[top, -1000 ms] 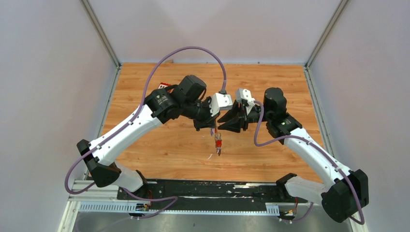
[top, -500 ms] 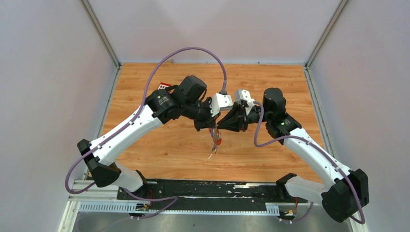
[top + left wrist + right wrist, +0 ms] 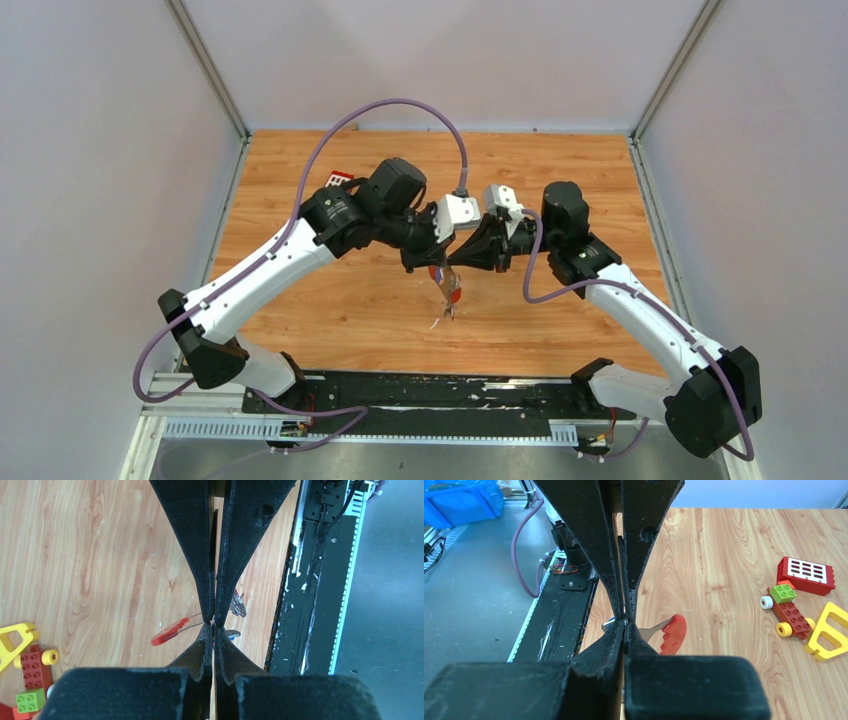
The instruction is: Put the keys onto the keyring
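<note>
Both shut, tip to tip above table point(image 3: 340, 310): left gripper point(image 3: 214, 620) clamped on keyring point(image 3: 672, 634), right gripper point(image 3: 625, 620) pinched at same spot, cannot tell if gripping it. Hangs just below the tips, red clip point(image 3: 169, 633) and blue key point(image 3: 231, 633) dangling. Toy blocks point(image 3: 793, 612) well apart.

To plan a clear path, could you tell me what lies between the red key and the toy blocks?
Nothing but bare table separates the red key from the toy blocks; the right wrist view shows it.
</note>
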You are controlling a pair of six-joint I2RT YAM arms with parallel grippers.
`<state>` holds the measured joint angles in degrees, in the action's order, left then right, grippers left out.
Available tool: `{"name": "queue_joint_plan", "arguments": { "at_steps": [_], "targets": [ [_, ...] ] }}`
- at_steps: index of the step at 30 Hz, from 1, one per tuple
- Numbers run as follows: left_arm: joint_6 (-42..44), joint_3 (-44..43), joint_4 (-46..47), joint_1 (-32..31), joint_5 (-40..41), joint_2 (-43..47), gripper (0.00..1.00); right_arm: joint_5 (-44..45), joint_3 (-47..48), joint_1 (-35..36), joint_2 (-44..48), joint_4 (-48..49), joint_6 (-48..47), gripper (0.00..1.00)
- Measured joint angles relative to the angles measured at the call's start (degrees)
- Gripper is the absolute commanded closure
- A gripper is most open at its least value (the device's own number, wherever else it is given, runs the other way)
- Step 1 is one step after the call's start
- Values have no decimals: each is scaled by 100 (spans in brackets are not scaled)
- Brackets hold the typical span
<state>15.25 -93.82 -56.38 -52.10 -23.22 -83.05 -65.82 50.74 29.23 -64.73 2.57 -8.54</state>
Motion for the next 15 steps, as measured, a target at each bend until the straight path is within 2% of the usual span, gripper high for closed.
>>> {"name": "queue_joint_plan", "arguments": {
  "at_steps": [3,9,12,15],
  "targets": [
    [7,122,111,0,2,83,100,17,0,11,0,-15,-22,100],
    [175,662,588,22,-33,479,70,39,0,7,55,-20,-35,100],
    [232,1106,883,155,-184,846,63,37,0,-68,157,-11,-11,100],
    [291,1598,1381,326,-372,1292,61,20,0,-133,251,9,22,100]
  ]
}}
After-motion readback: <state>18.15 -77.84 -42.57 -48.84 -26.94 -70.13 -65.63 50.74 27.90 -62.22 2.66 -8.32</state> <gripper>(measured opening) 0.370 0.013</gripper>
